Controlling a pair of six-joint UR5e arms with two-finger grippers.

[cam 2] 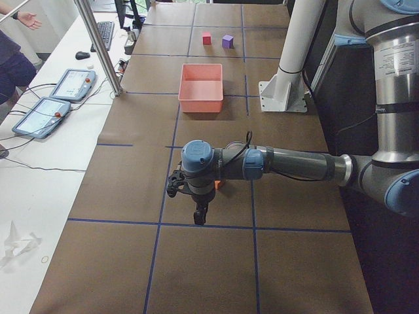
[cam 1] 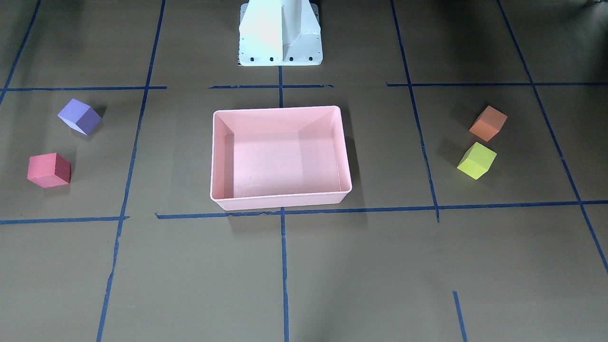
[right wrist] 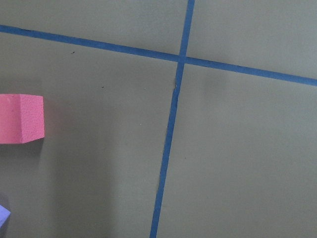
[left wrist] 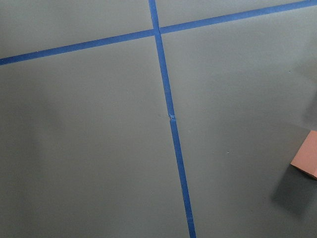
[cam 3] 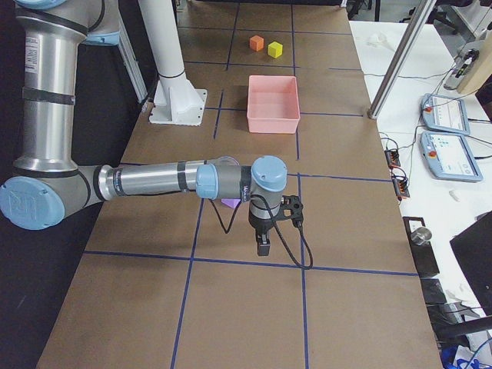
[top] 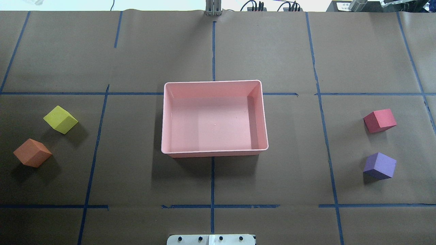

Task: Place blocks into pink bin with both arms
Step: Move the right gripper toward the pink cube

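Note:
The pink bin (top: 214,82) stands empty at the table's middle. The yellow-green block (top: 60,119) and the orange block (top: 32,152) lie to its left. The red block (top: 379,120) and the purple block (top: 379,165) lie to its right. All sit on the table, apart from each other. My left gripper (cam 2: 199,218) hangs over the table just beyond the orange block (cam 2: 219,185). My right gripper (cam 3: 263,247) hangs just beyond the purple block (cam 3: 231,203). Both show only in the side views, so I cannot tell whether they are open or shut.
The white pedestal (cam 1: 280,33) stands behind the bin on the robot's side. Blue tape lines (top: 212,177) mark a grid on the brown table cover. A metal pole (cam 2: 98,46) and tablets (cam 2: 72,84) stand on the operators' side, with a person's arm at that view's top left.

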